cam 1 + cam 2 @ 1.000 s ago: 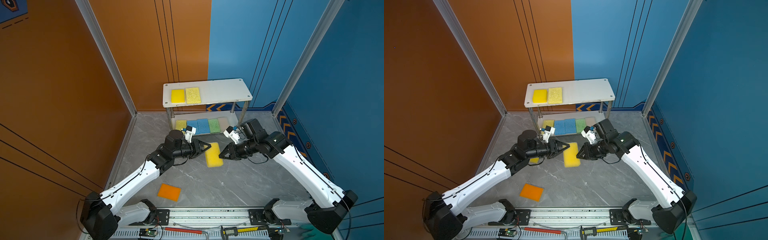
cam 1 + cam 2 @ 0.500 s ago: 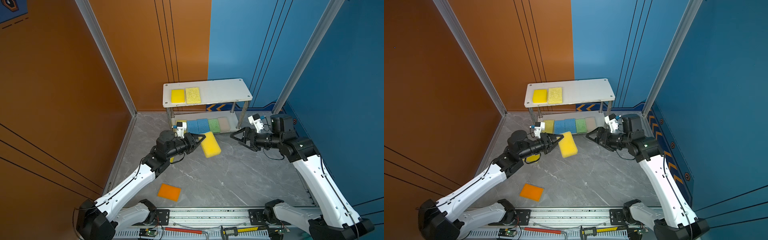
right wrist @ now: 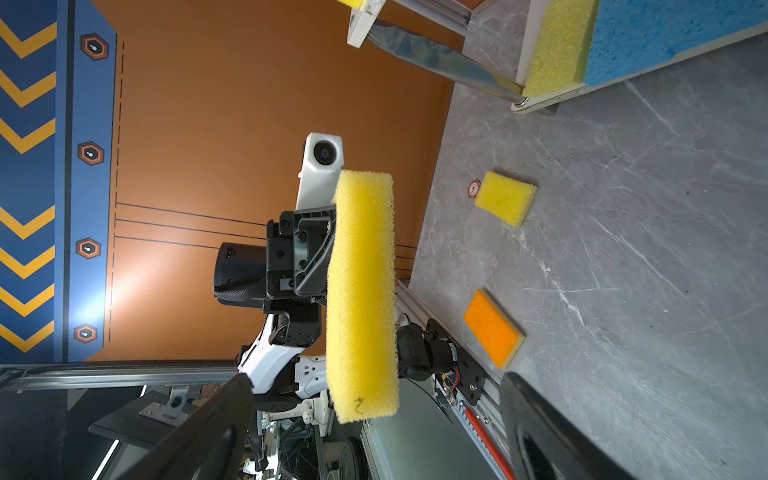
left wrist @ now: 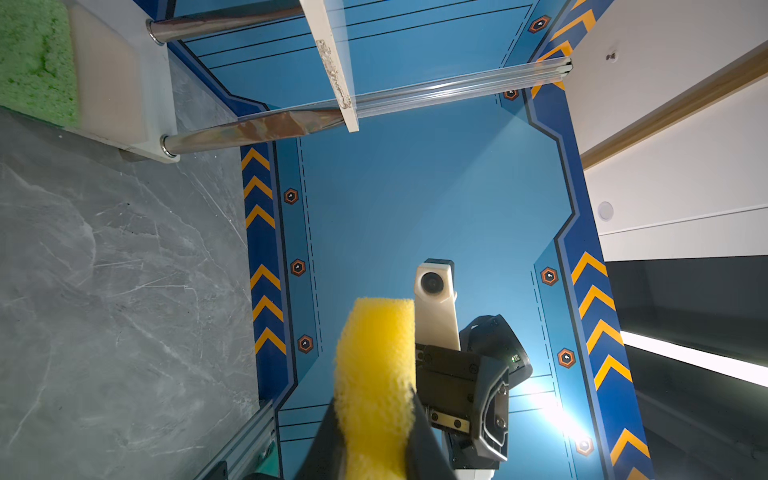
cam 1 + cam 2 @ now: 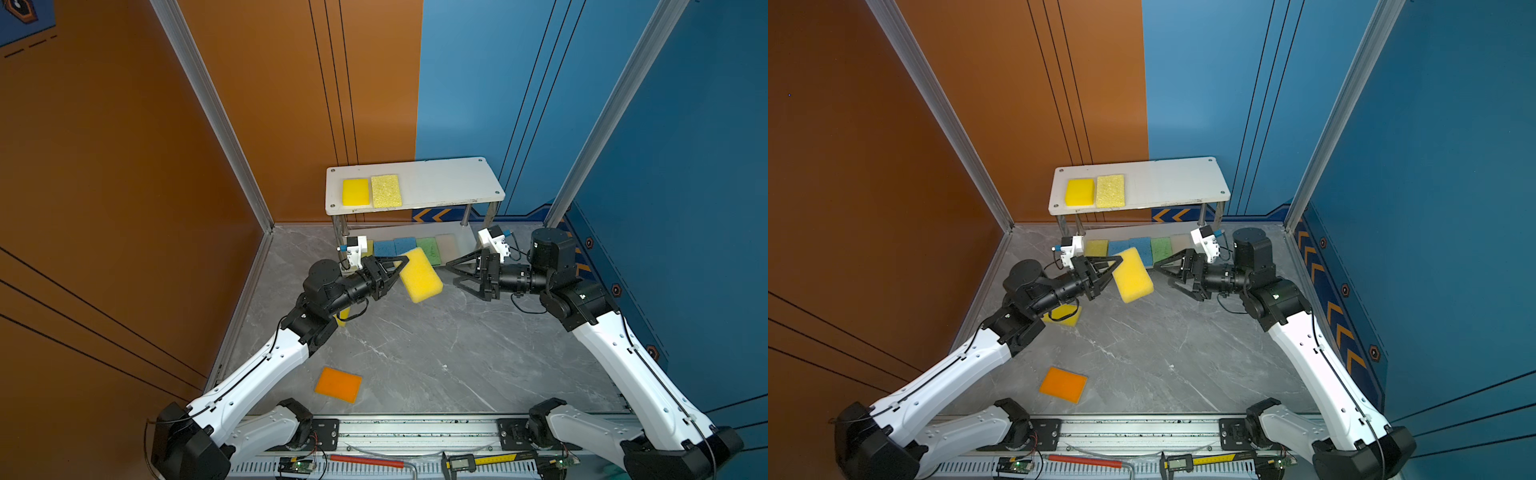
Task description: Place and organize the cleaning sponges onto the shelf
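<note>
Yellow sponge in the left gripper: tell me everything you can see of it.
The held yellow sponge is a thick rectangular block of coarse, open-pored foam with rounded corners and a small dark scribble near one end. The left gripper is shut across its thickness at one edge, where the foam looks slightly pinched. It hangs tilted in the air above the grey marbled floor, in front of the shelf. Nothing else touches it; the open right gripper stands apart.

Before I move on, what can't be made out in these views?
Mostly hidden: floor yellow sponge, under the left arm, in a top view.
Covered: rear of the shelf lower board, by its top board, both top views.
Too small: scribble on the held yellow sponge, both top views.
</note>
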{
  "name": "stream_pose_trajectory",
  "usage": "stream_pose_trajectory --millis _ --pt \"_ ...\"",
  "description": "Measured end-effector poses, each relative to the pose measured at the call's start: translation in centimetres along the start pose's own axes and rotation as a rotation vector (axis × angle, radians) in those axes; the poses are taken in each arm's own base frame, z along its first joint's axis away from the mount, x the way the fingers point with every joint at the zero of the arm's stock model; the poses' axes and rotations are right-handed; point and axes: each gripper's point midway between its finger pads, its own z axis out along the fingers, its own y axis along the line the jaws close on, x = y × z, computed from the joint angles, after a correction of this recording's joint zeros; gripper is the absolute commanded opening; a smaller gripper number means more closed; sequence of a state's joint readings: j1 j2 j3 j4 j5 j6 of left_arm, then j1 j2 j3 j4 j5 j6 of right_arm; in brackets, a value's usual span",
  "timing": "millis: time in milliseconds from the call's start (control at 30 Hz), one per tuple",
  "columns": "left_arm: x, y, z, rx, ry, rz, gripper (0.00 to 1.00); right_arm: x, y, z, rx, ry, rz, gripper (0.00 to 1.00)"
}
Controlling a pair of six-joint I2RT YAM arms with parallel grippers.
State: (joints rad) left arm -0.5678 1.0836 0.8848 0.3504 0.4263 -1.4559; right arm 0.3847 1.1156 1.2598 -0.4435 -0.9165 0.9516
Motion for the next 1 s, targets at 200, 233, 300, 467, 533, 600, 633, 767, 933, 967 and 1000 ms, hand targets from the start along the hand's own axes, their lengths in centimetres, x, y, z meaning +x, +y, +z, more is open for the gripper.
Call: stream_pose_trajectory --millis 200,233,300,467,533,600,633,767,933,967,1000 --pt "0.0 0.3 0.2 -0.006 0.001 -0.009 0.18 1.0 0.6 1.0 -0.019 0.04 -0.004 0.88" --pt "0.0 0.3 0.2 -0.006 0.002 -0.011 0.18 1.2 0.6 1.2 -0.021 0.047 -0.004 0.87" --pt "0.0 0.2 0.2 -0.005 0.003 -0.011 0.18 1.6 0.7 1.8 -0.026 0.066 -0.006 0.84" --pt "0.0 0.1 0.3 -0.001 0.003 -0.01 0.18 2.1 0.4 2.8 -0.019 0.087 -0.001 0.77" --pt "0.1 0.1 0.3 -0.001 0.004 -0.01 0.18 2.2 0.4 3.0 -0.019 0.088 -0.003 0.74" --pt "0.2 0.1 0.3 0.0 0.007 -0.01 0.18 2.1 0.5 3.0 -0.02 0.082 -0.003 0.69" --pt "0.3 0.1 0.3 0.0 0.01 -0.011 0.18 2.0 0.5 3.1 -0.019 0.079 -0.002 0.66" --pt "0.5 0.0 0.4 0.001 0.017 -0.013 0.18 1.9 0.6 3.2 -0.021 0.069 -0.003 0.54" --pt "0.6 0.0 0.4 0.001 0.019 -0.014 0.18 1.9 0.6 3.3 -0.021 0.063 0.001 0.37" --pt "0.7 0.0 0.4 0.001 0.021 -0.014 0.18 1.8 0.6 3.3 -0.02 0.061 0.002 0.34" --pt "0.7 0.0 0.4 0.002 0.022 -0.014 0.18 1.8 0.5 3.3 -0.017 0.058 0.003 0.33"
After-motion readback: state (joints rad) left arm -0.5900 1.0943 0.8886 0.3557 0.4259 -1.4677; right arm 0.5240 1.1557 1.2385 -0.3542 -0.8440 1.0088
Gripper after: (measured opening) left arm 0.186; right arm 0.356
